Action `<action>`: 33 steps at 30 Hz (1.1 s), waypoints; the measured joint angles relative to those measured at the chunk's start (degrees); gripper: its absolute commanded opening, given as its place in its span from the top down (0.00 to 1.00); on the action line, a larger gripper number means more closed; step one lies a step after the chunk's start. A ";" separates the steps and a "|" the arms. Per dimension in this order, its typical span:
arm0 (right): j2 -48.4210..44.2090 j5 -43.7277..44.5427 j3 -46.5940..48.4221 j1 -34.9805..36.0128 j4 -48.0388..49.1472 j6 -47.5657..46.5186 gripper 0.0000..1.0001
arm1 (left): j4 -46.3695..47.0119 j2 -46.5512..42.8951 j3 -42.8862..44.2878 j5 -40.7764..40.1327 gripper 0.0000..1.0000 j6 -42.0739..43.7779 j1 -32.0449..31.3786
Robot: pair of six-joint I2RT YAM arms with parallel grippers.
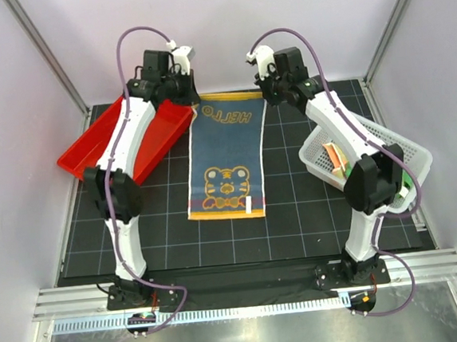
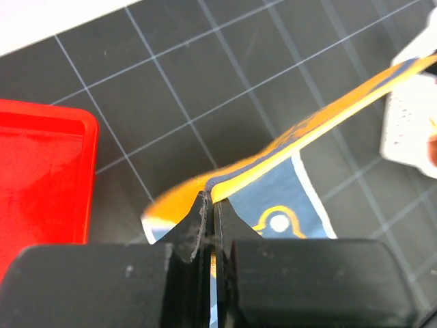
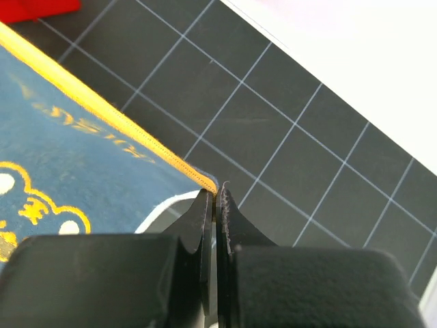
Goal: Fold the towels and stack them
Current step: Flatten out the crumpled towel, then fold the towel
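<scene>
Towel (image 1: 229, 156) corners clamped in left end effector (image 2: 208, 198), right end effector (image 3: 216, 193).

The surface (image 1: 296, 213) is a black mat with thin white grid lines. Between the left hand (image 1: 196, 103) and the right hand (image 1: 267, 95) a dark blue cloth towel (image 1: 227, 159) with a yellow-orange border lies spread out. It runs from the two hands toward the arm bases, and its far edge is raised high at the hands. Just to the left of the left hand a red plastic tray (image 1: 90, 147) lies slanted, with one end over the mat edge. To the right of the right hand and nearer to the bases, a white perforated plastic basket (image 1: 316, 151) stands on the mat and reaches past its right edge.
</scene>
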 measured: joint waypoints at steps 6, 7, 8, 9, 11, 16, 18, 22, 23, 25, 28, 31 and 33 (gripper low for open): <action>3.08 -2.75 -1.05 -0.72 1.88 -0.55 0.99 | 3.45 3.45 -5.90 1.44 1.00 6.05 0.66; 2.29 -3.23 -3.28 -0.70 3.26 -0.28 0.99 | 4.07 2.69 -8.39 1.38 1.00 7.45 0.57; 1.36 -3.80 -5.79 -0.63 4.17 0.22 0.99 | 4.98 1.46 -11.41 1.20 1.00 8.85 0.50; 0.44 -4.46 -8.35 -0.44 4.66 0.79 0.99 | 5.09 0.24 -14.27 1.14 1.00 10.14 0.42; -1.40 -5.38 -13.33 0.13 5.22 1.92 0.99 | 5.95 -2.56 -19.93 0.37 1.00 12.26 -0.02; -6.93 -5.70 -23.91 3.10 5.88 5.38 0.99 | 8.07 -12.13 -33.73 -4.55 1.00 16.39 -2.89; -9.60 -5.38 -27.67 4.28 6.23 6.84 0.99 | 9.46 -16.24 -38.62 -6.47 1.00 17.14 -4.11; -14.95 -2.97 -34.40 8.11 6.25 10.16 0.99 | 12.72 -22.56 -47.74 -9.73 1.00 16.96 -6.03; -15.74 -2.40 -35.52 8.92 6.29 10.80 0.99 | 13.66 -23.47 -49.72 -10.47 1.00 16.81 -6.40; -17.51 -1.57 -38.29 10.69 6.21 12.17 0.99 | 15.47 -25.35 -54.69 -12.13 1.00 16.20 -7.06; -19.47 -0.79 -41.79 13.49 5.97 14.19 0.99 | 17.18 -27.12 -60.26 -13.70 1.00 15.21 -7.82; -20.48 -0.50 -43.56 15.13 5.49 15.96 0.99 | 18.12 -28.35 -63.23 -14.36 1.00 13.77 -8.41; -21.09 -0.24 -44.39 15.65 5.46 17.16 0.99 | 18.62 -28.76 -63.95 -14.56 1.00 12.74 -8.61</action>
